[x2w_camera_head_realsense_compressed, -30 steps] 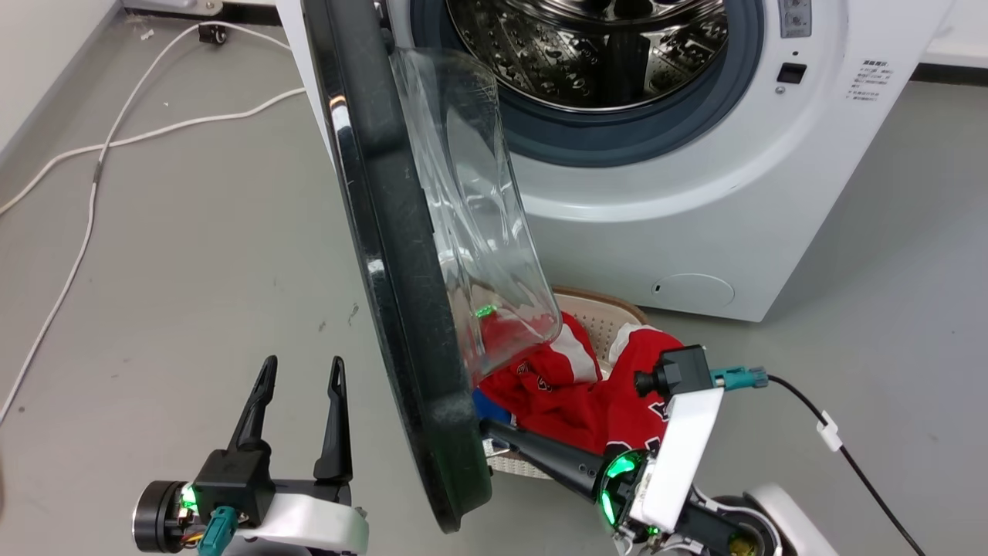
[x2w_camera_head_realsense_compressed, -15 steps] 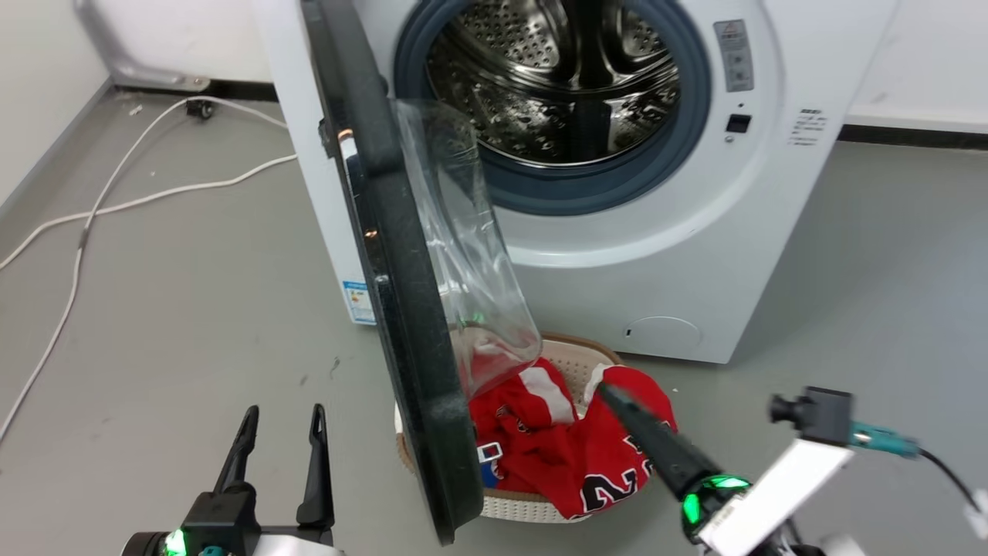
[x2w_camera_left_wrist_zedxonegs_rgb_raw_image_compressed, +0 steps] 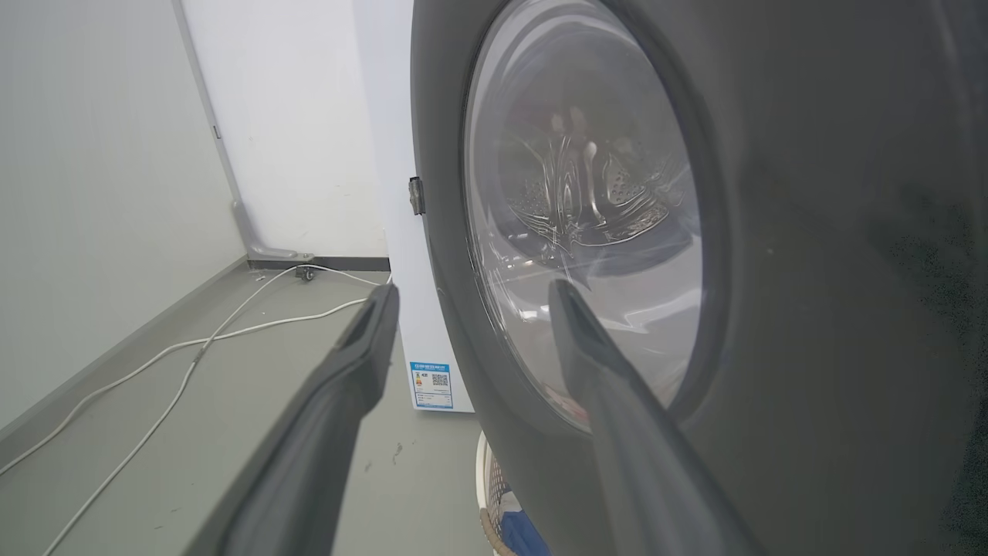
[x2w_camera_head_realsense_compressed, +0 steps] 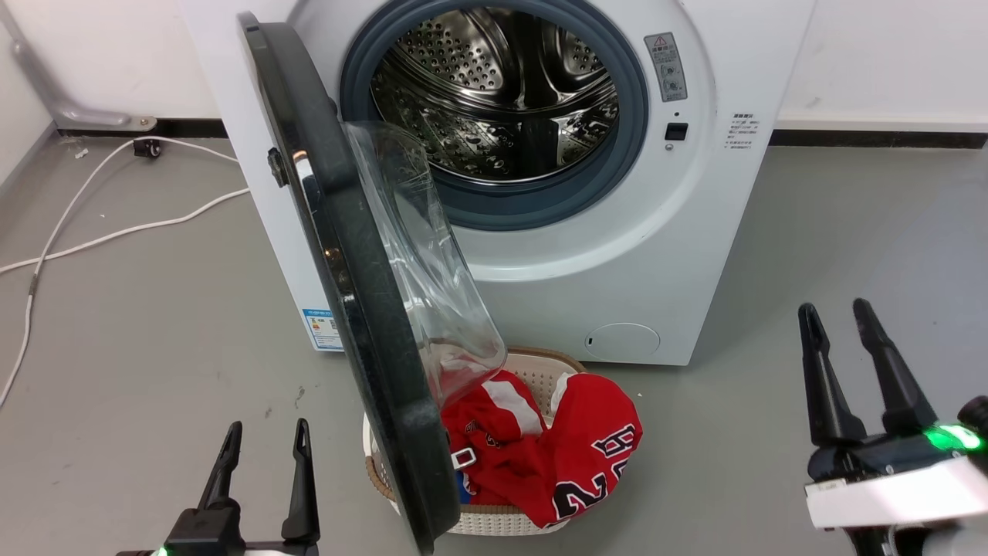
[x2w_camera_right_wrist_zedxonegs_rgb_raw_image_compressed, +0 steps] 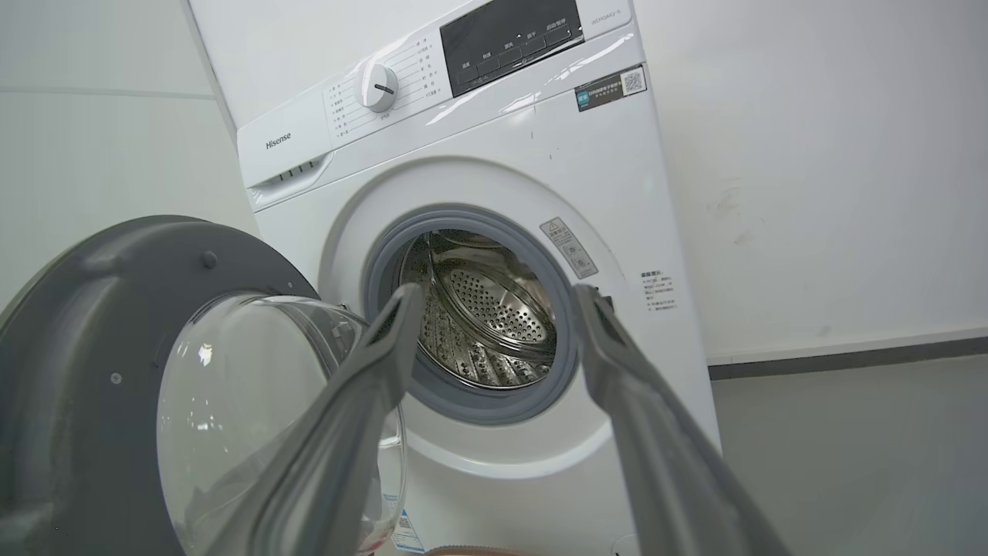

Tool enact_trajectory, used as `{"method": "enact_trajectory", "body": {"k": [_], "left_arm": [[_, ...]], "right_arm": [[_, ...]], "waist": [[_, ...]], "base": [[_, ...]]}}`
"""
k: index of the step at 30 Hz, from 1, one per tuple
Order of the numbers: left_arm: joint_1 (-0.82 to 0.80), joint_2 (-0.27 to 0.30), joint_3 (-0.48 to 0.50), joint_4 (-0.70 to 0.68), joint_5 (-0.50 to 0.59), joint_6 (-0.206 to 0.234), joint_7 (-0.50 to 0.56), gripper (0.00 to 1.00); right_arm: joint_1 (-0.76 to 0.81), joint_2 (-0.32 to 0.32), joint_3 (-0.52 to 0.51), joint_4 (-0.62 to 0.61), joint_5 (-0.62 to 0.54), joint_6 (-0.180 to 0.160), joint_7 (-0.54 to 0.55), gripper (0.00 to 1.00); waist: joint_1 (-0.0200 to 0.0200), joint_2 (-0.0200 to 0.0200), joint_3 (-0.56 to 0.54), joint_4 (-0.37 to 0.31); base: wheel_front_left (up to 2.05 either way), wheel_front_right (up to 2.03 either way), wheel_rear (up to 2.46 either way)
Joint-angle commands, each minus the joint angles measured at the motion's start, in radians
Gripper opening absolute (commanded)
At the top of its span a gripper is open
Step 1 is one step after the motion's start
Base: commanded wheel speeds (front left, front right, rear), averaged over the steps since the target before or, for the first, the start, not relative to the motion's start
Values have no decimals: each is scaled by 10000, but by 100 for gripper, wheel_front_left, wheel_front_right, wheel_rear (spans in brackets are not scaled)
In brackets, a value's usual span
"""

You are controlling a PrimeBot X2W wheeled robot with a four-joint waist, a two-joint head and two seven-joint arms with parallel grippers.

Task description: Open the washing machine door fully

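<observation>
Floor (x2w_camera_head_realsense_compressed: 849,232) grey (wall (x2w_camera_head_realsense_compressed: 888,62) white).

basket (x2w_camera_head_realsense_compressed: 502,527): red jersey (x2w_camera_head_realsense_compressed: 587,455) inside, maybe two | white cable (x2w_camera_head_realsense_compressed: 123,232): floor (x2w_camera_head_realsense_compressed: 154,347)

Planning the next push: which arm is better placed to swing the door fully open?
Right, probably. The right pincer, open, faces the inner, glass-bowl side of the large glossy black round door, where a push swings it wider; the left pincer sits by its outer face.
</observation>
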Motion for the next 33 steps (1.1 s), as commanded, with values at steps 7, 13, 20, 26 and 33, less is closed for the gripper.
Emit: {"method": "enact_trajectory", "body": {"k": [7, 13, 20, 26, 33], "left_arm": [[54, -9, 13, -23, -37, 6, -28, 100], [2, -7, -42, 2, -79, -44, -28, 100], [-32, -7, -61, -12, -77, -40, -28, 100], [-38, -7, -35, -12, -69, -57, -28, 100], [-14, -7, -38, 20, -101, -14, -28, 100]], "right_arm": [[824, 689, -1076, -311, -3504, -4, -20, 100], [1402, 1210, -1578, 50, -4518, -2, -21, 100], [1787, 1544, -1833, 409, -4529, -4, -22, 100], [1923, 1618, -1843, 398, -4307, -4, -23, 100], [1932, 1626, -1711, 475, -4107, -4, -23, 100]], "waist": [[0, 0, 54, -33], [0, 0, 91, 11], [0, 0, 152, 65], [0, 0, 155, 89], [0, 0, 154, 105]], "base": [[0, 0, 0], [0, 0, 0], [0, 0, 0], [0, 0, 0], [0, 0, 0]]}}
